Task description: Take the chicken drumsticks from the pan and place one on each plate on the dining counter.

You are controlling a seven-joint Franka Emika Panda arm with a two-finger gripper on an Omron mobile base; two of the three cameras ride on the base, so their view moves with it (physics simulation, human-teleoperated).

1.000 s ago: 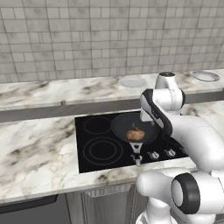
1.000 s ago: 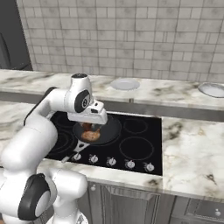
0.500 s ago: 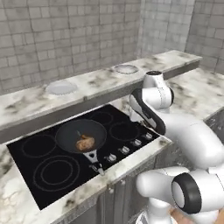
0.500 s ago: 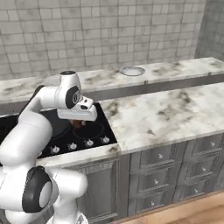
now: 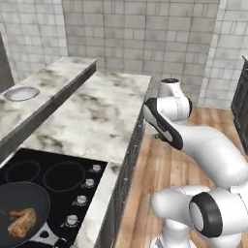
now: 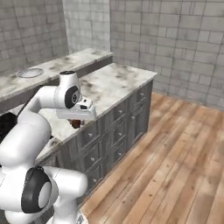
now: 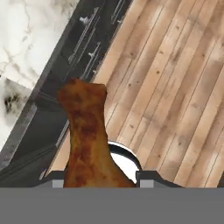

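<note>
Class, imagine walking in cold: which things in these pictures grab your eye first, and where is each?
First, the glossy brown chicken drumstick gripped by the gripper, hanging beyond the worktop's edge over the wooden floor. Next, a second drumstick lying in the dark pan on the cooktop. Last, a pale plate on the raised dining counter.

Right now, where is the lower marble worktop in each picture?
Left base view: marble worktop runs up the middle-left, beside the wooden floor.
Right base view: it sits left of centre, with the floor to its right.
Hand view: top-left corner, up-left of the held drumstick.
Shared landmark: the wooden floor.
</note>
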